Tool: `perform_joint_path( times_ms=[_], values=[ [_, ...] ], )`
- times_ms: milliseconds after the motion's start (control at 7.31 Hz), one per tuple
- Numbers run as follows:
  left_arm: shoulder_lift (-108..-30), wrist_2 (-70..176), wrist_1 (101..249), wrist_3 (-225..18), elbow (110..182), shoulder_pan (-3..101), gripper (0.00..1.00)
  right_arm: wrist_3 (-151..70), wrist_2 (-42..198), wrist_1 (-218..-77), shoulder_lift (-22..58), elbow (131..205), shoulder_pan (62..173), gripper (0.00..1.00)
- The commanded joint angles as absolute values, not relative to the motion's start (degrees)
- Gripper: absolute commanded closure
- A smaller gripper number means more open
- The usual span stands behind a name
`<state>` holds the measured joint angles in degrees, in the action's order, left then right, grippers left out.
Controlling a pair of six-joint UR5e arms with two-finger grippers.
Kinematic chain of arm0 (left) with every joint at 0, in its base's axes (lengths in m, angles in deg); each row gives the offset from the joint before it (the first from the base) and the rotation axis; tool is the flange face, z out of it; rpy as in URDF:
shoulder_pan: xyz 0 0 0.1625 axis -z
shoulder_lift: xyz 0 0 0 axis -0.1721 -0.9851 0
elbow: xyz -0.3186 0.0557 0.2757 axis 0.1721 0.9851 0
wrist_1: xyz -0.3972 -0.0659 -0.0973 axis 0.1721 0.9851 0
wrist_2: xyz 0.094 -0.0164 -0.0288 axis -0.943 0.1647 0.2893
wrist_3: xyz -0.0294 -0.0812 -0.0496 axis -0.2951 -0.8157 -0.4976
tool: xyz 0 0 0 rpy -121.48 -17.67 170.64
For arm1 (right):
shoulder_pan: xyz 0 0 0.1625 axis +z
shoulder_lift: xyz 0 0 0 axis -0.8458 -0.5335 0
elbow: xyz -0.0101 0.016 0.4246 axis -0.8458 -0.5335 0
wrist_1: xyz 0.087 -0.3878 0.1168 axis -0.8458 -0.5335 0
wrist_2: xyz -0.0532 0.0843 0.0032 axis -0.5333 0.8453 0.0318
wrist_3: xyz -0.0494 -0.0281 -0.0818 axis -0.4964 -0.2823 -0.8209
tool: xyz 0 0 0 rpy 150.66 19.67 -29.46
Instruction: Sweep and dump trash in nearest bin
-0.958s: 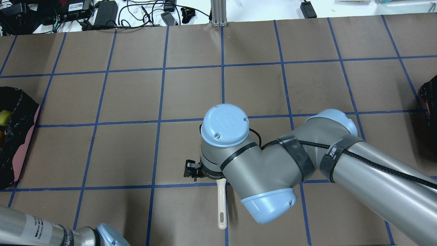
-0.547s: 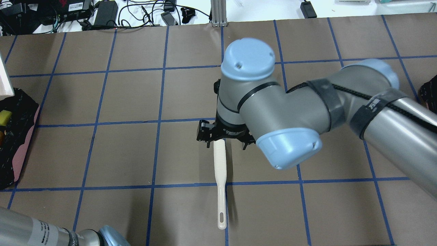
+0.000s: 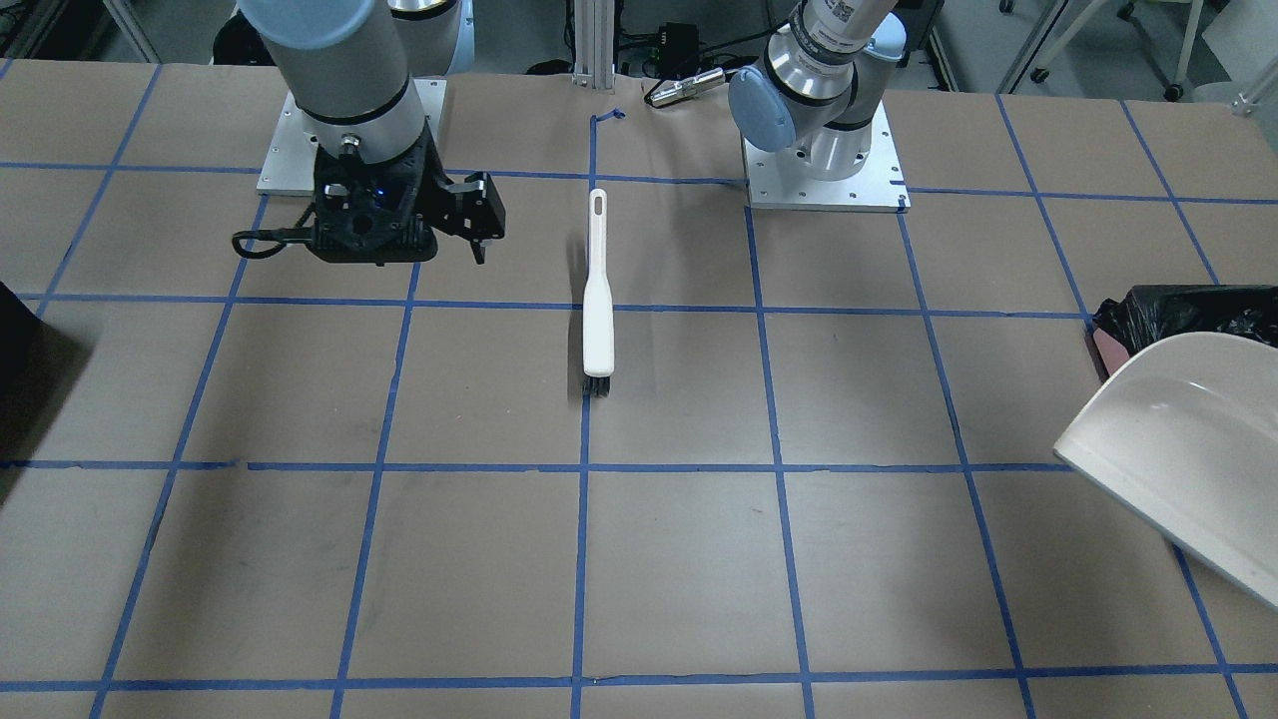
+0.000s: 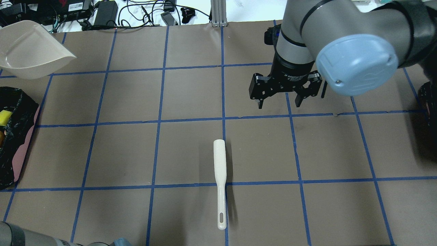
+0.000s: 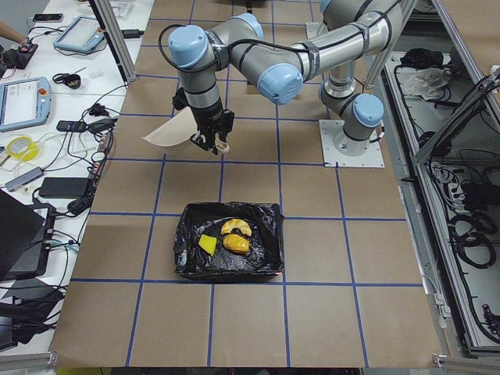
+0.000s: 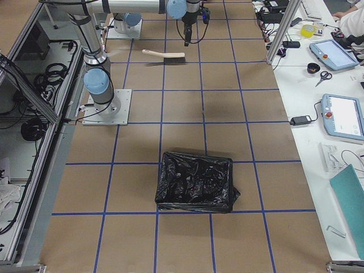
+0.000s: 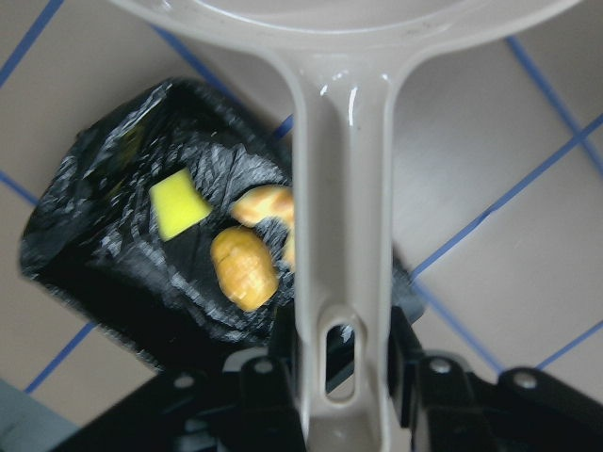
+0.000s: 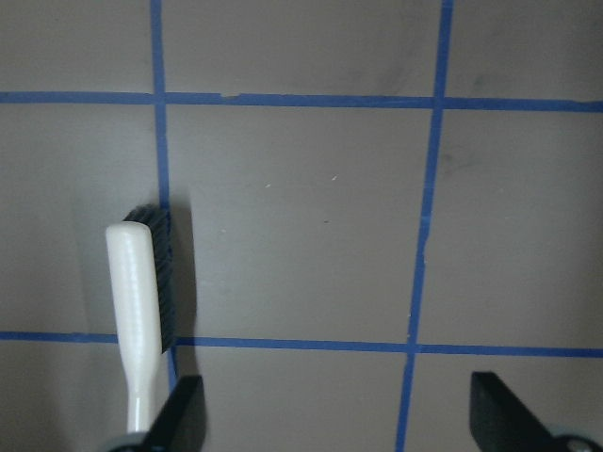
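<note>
The trash lies inside the bin (image 5: 264, 251): two orange-brown lumps (image 5: 234, 236) and a yellow sponge piece (image 5: 207, 244), also in the left wrist view (image 7: 243, 266). The bin, black-bagged with a pink side, sits at the table's left edge (image 4: 21, 155). My left gripper (image 7: 341, 377) is shut on the handle of a cream dustpan (image 4: 30, 51), held in the air just beyond the bin. My right gripper (image 4: 280, 102) is open and empty above the table, far right of a white brush (image 4: 220, 171) that lies flat at the centre.
A second black-bagged bin (image 6: 196, 182) stands at the table's right end, showing as a dark edge in the overhead view (image 4: 430, 95). Cables and devices lie beyond the far table edge (image 4: 102, 13). Blue tape lines grid the brown table.
My right arm has risen off the brush and swung away to the far right. The brush stays lying where it was. The dustpan has come into the overhead view at top left.
</note>
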<state>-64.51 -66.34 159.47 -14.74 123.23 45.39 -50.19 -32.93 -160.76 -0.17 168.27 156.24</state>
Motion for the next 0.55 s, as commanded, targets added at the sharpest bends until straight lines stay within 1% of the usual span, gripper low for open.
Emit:
perform_joint_path(
  times_ms=[0,274,410],
  values=[
    [-61.9,-65.7,159.5,-33.2,128.4,55.3,1.00,-52.8,-34.0,-159.4,-0.9,167.4,152.8,0.00],
    [-61.9,-63.0,156.1,-54.3,135.6,63.3,1.00,-56.1,-33.8,-159.4,-1.4,166.9,149.4,0.00],
    [-63.1,-61.5,151.8,-60.0,137.2,68.0,1.00,-56.4,-33.6,-159.4,-2.3,166.8,149.2,0.00]
  ],
)
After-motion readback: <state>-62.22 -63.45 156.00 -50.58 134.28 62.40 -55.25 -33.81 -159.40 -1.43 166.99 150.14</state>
